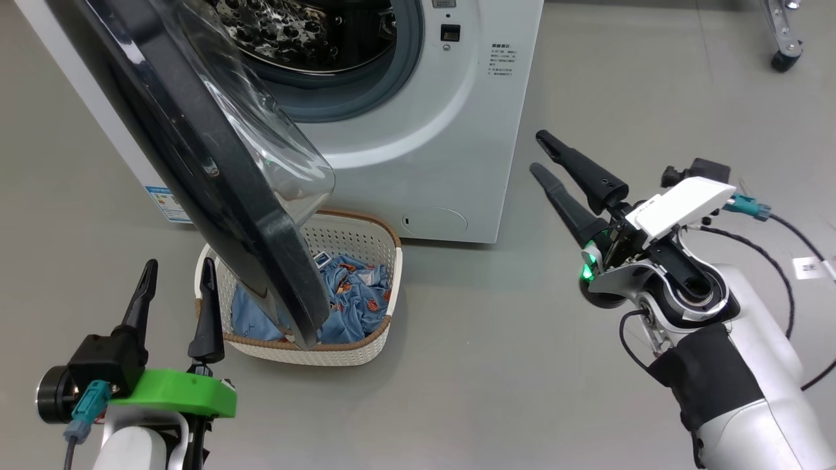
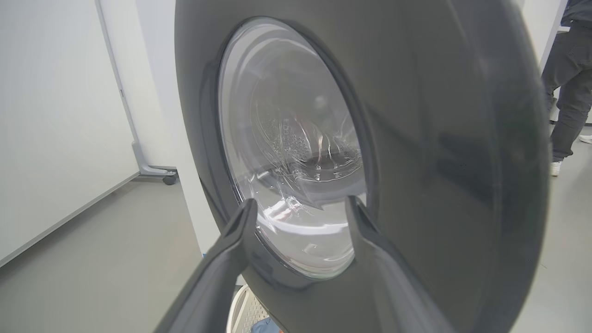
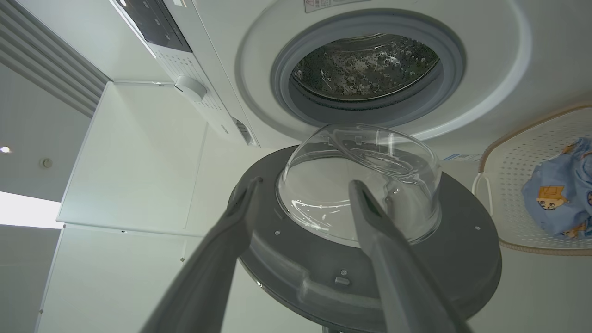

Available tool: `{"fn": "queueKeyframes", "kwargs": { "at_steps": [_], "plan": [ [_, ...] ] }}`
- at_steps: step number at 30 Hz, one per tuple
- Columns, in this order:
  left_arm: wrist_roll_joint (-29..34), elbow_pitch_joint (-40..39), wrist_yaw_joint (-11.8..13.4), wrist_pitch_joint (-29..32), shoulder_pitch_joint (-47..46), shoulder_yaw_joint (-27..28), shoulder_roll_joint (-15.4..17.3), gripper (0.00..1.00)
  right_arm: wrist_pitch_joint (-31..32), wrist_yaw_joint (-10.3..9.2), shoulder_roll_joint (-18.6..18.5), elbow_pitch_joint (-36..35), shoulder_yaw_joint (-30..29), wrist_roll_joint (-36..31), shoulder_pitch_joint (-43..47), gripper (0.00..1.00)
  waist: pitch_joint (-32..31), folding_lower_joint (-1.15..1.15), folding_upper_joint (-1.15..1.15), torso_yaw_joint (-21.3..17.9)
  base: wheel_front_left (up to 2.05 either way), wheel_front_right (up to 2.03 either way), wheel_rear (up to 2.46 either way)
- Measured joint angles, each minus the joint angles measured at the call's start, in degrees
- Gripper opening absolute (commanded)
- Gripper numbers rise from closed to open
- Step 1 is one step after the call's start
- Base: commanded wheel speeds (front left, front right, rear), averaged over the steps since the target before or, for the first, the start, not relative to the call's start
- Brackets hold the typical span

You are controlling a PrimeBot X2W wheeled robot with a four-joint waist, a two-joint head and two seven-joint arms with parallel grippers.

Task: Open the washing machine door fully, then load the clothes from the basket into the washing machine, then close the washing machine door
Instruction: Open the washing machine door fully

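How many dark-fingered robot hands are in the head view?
2. The left hand is at lower left, by the cream perforated plastic basket; the right hand is at right, over grey floor. None seems hidden.

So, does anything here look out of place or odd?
Nothing looks spilled or broken. One awkward thing: in the head view, the partly open washing machine door cuts across the basket and hides part of the clothes, so reaching them may be cramped.

Grey floor (image 1: 496, 365) carries washing machine (image 1: 431, 170). Basket (image 1: 339, 356) on floor just in front of machine, at its lower left corner. Caster wheel (image 1: 784, 60) well off to machine's right.
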Motion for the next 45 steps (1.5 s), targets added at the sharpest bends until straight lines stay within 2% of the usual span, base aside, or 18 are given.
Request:
{"fn": "queueKeyframes", "kwargs": {
  "at_steps": [4,10,20,29,32,38,40,45],
  "plan": [
    [0.2,-0.8,0.0,0.0,0.0,0.0,0.0,1.0,-5.8,0.04,-2.8,-0.1,0.1,-8.5,-0.5,1.0,0.3,0.0,0.0,-0.9,0.0,0.0,0.0],
    [0.5,-1.0,0.0,0.0,0.0,-0.5,0.0,1.0,-12.7,0.48,-4.1,-1.0,1.4,-17.4,-1.0,1.0,1.0,0.0,0.0,-1.8,0.0,0.0,0.0],
    [0.5,-1.0,0.0,0.0,-0.1,-1.1,-0.1,1.0,-25.2,0.49,-8.2,-4.3,5.5,-34.0,-2.2,1.0,1.3,0.0,0.0,-1.9,0.0,0.0,0.0],
    [0.5,-0.9,0.0,0.0,-0.1,-1.0,-0.1,1.0,-35.1,0.51,-14.1,-1.1,10.8,-50.9,-2.0,1.0,1.2,0.0,0.0,-2.2,0.0,0.0,0.0],
    [0.5,-0.9,0.0,0.0,-0.1,-0.9,-0.2,1.0,-35.4,0.47,-14.7,-0.6,11.5,-53.9,-2.0,1.0,1.1,0.0,0.0,-2.4,0.0,0.0,0.0],
    [0.5,-1.1,0.0,0.0,-0.1,0.4,-0.2,1.0,-35.5,-2.16,-17.0,0.0,13.2,-64.1,-0.9,1.0,0.8,0.0,0.0,-3.1,0.0,0.0,0.0],
    [0.5,-1.0,0.0,0.0,-0.1,0.2,-0.3,1.0,-35.5,-3.64,-17.2,-0.1,13.0,-66.0,-0.5,1.0,0.7,0.0,0.0,-3.4,0.0,0.0,0.0],
    [0.5,-1.1,0.0,0.0,-0.1,0.3,-0.3,1.0,-35.5,-6.61,-16.0,-2.4,8.9,-68.7,3.0,1.0,0.6,0.0,0.0,-4.0,0.0,0.0,0.0]
  ]
}}
